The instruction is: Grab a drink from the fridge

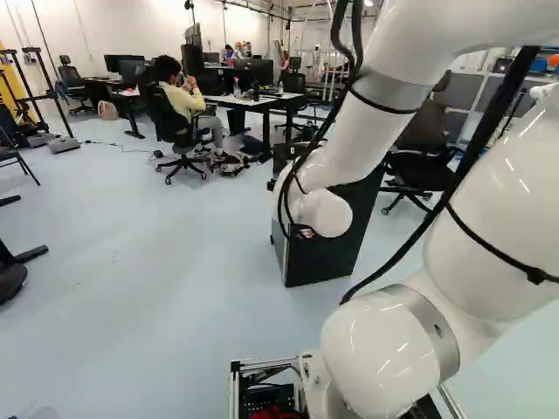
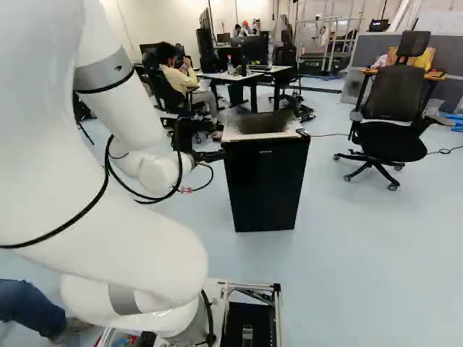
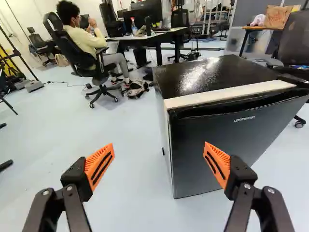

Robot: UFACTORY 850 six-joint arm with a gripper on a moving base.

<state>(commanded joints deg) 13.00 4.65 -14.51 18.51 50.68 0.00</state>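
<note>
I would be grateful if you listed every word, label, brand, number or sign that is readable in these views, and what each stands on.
"upstreman": light lettering on the front of the black fridge, as it reads in the wrist view; the same lettering is too small to read in the right base view.
A small mark on the arm's grey band: too small to read.
I can make out no other text.

Ahead of the two fingers (image 3: 100, 166) are one fridge (image 3: 227, 140), one brown bag (image 3: 277, 18) and, clutter permitting, at least four office chairs (image 2: 394, 97).
</note>
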